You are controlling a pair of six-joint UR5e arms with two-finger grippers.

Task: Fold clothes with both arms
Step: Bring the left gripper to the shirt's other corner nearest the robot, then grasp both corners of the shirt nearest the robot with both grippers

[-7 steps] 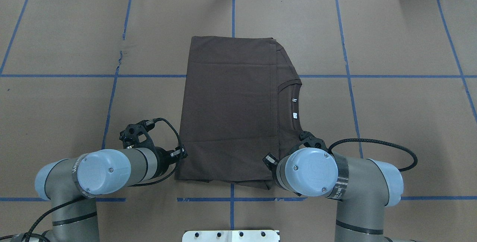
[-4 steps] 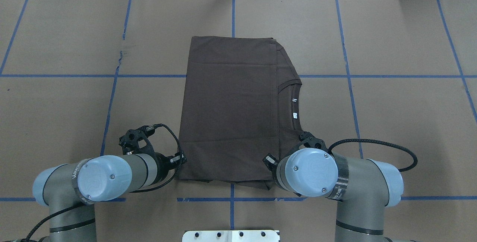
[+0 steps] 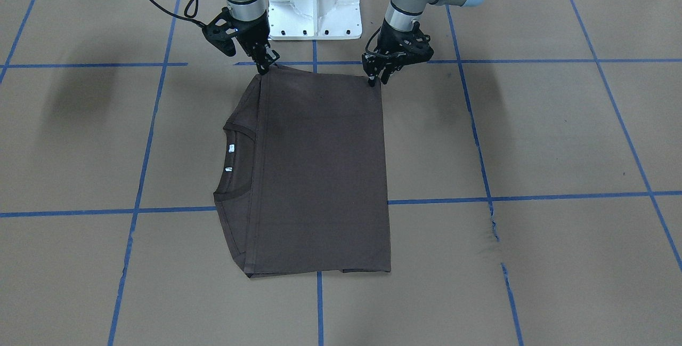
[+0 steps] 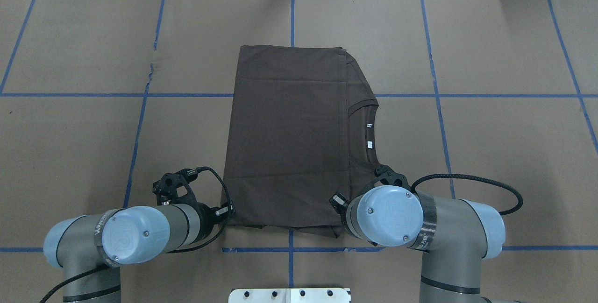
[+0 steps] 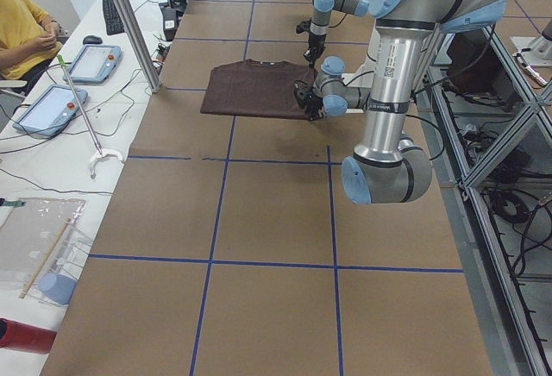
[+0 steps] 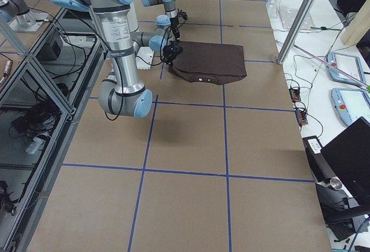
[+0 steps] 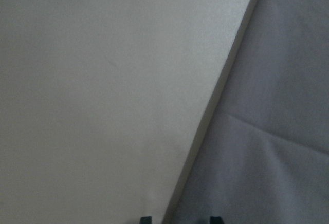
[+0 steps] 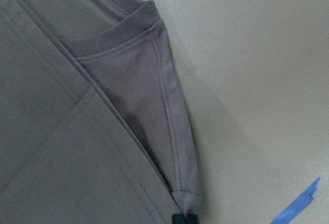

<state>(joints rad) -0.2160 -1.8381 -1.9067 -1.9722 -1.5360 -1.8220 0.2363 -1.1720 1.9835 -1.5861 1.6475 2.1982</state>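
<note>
Two arms: left arm (image 4: 135, 233) and right arm (image 4: 392, 216) reach down at the T-shirt (image 4: 285, 135) corners nearest the robot.
T-shirt: folded into a rough rectangle, lying flat on the brown worktop (image 4: 490, 153), collar (image 8: 134, 21) toward the robot's right.
Left jaws: parted, one tip on either side of the shirt's side edge at its corner.
Right jaws: pinched together on the corner fabric below the collar.

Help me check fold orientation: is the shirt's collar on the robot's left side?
No, the collar lies on the T-shirt's edge nearest the right arm.
</note>
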